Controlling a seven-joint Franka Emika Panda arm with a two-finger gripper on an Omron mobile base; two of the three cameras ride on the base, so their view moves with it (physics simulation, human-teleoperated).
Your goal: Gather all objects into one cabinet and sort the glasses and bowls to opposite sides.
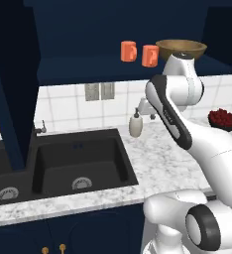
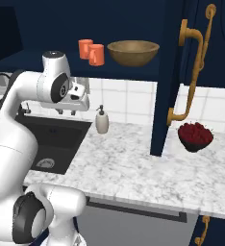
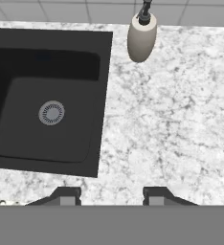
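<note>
Two orange mugs point(image 1: 129, 51) point(image 1: 150, 55) stand side by side on the shelf of the open navy wall cabinet point(image 1: 78, 67). The wide brown wooden bowl point(image 1: 181, 48) sits just to their right. From the right base view the mugs point(image 2: 85, 48) point(image 2: 96, 54) and the bowl point(image 2: 132, 52) line up the same way. A third mug is out of view. My gripper point(image 3: 111, 196) hangs below the shelf and points down at the marble counter beside the sink. It is open, with nothing between its fingertips point(image 3: 68, 195). The gripper point(image 1: 146, 115) point(image 2: 66, 112) hovers near the soap dispenser.
A white soap dispenser point(image 3: 141, 36) point(image 1: 136, 125) stands at the counter's back by the black sink point(image 3: 47, 95) point(image 1: 78, 158). A dark bowl of red fruit point(image 2: 195, 136) point(image 1: 224, 119) sits to the right. An open cabinet door point(image 2: 169, 72) with a brass handle hangs right of the wooden bowl.
</note>
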